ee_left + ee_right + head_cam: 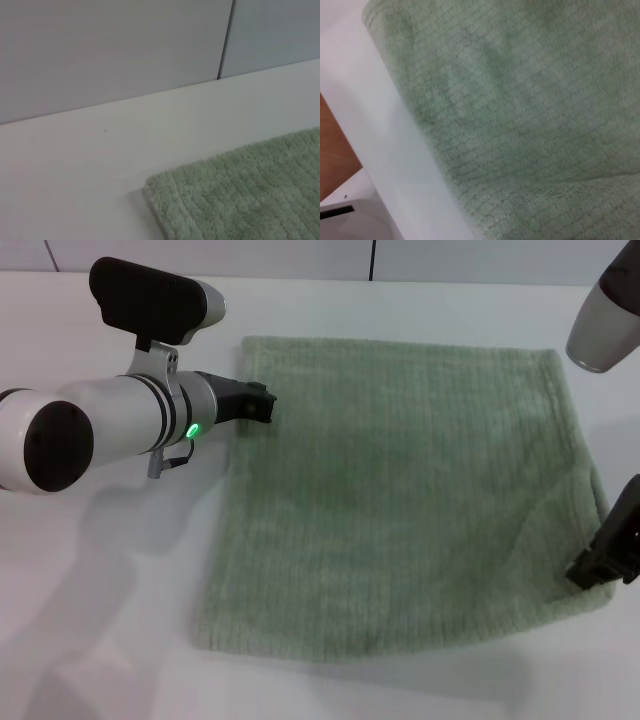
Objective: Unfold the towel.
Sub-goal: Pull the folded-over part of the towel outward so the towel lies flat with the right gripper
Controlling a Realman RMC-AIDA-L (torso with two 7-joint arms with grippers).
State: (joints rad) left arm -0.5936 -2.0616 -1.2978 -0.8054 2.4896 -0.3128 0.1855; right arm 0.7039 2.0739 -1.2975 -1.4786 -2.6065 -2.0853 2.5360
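Note:
The pale sage-green towel lies spread almost flat on the white table, roughly square. Its right near corner is rumpled, with a small fold running up the right edge. My left gripper is low at the towel's far left edge, just below the far left corner. My right gripper is at the towel's right near corner, right at the rumpled edge. The left wrist view shows one towel corner lying flat on the table. The right wrist view is filled with the ribbed cloth close up.
A grey panelled wall with a dark seam stands behind the table. In the right wrist view the table's edge runs beside the towel, with brown floor beyond it. The right arm's grey upper part hangs over the far right.

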